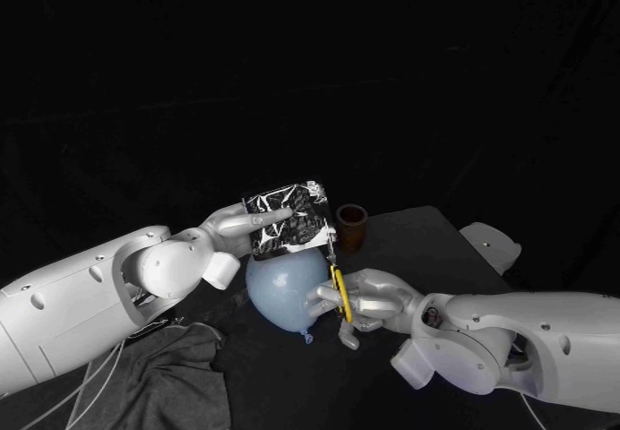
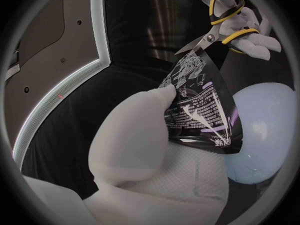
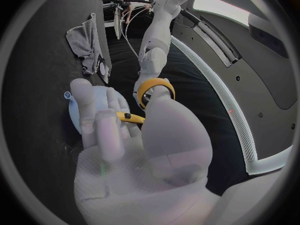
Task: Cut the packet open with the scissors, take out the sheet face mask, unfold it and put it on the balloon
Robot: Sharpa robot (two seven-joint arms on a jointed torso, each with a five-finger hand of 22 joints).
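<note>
We see the robot's left hand holding a dark, glossy packet upright just above the pale blue balloon, its fingers clamped on the packet's side edge. The balloon lies on the black counter with its knot turned toward the robot. Whether the packet's lower edge touches the balloon we cannot tell. On the balloon's other flank, the right hand has its fingers closed through the yellow loops of the scissors. The scissors stand nearly upright beside the balloon, blades pointing up at the packet. In the left wrist view we find the blades slightly parted, their tips right at the packet's edge (whether they have bitten into the foil is beyond what we can make out). Beyond the balloon, on its far side from the robot, a small brown cylinder stands upright on the counter, apart from both hands. On the balloon's near side, below the left arm, a crumpled grey cloth lies on the counter.
</note>
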